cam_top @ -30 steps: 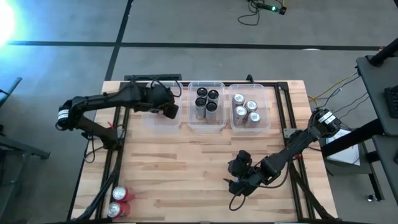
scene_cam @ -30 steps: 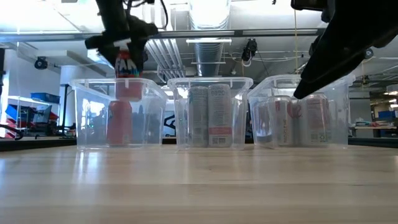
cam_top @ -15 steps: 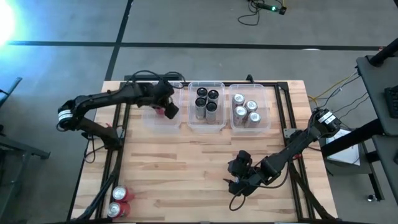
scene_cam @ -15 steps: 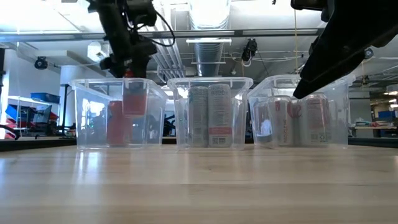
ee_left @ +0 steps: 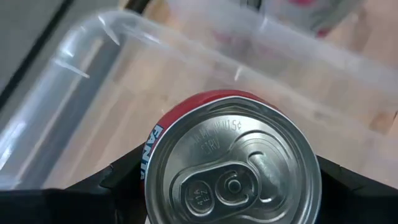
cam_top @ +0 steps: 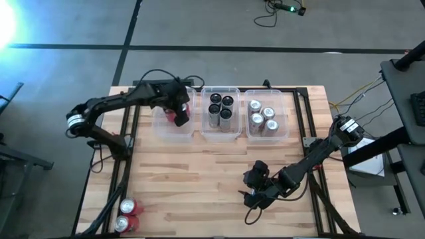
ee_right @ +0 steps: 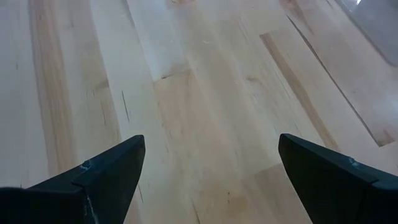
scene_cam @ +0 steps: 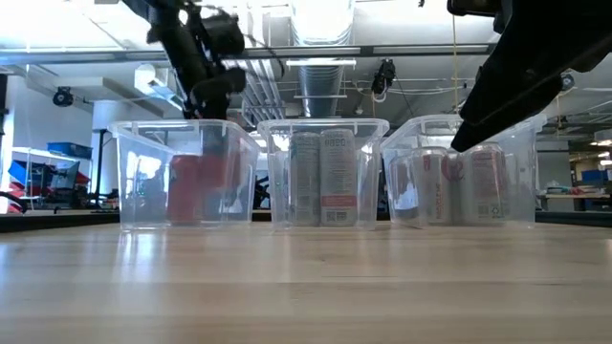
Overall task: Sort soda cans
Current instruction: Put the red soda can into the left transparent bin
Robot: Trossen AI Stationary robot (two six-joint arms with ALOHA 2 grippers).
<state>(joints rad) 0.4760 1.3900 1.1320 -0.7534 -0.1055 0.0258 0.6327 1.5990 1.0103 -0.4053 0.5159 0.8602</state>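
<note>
My left gripper (cam_top: 178,113) reaches into the clear left bin (cam_top: 163,126) at the table's far side, shut on a red soda can (ee_left: 233,165) with a silver top. Through the bin wall the low view shows red (scene_cam: 201,186); whether a second red can stands there I cannot tell. The middle bin (cam_top: 221,133) holds black-topped cans (cam_top: 221,106), the right bin (cam_top: 284,126) silver cans (cam_top: 263,118). Two more cans (cam_top: 126,215) stand at the near left corner. My right gripper (cam_top: 255,194) hangs open over bare table at the near right. My left gripper pinches the red can between its two fingers (ee_left: 121,183), one on each side of the can's wall just below the top rim (ee_left: 152,155). The fingers slant down from above. The can stands upright inside the left bin; whether its bottom rests on the bin floor does not show.
The three bins stand side by side along the far edge. Black frame rails (cam_top: 123,159) run along the table's left and right sides. Open wood (cam_top: 199,172) lies between the bins and the near edge.
My left gripper has sunk from above the left bin's rim down into the bin, and its wrist has rolled. The red can has gone down with it, staying upright, and now shows behind the bin wall.
</note>
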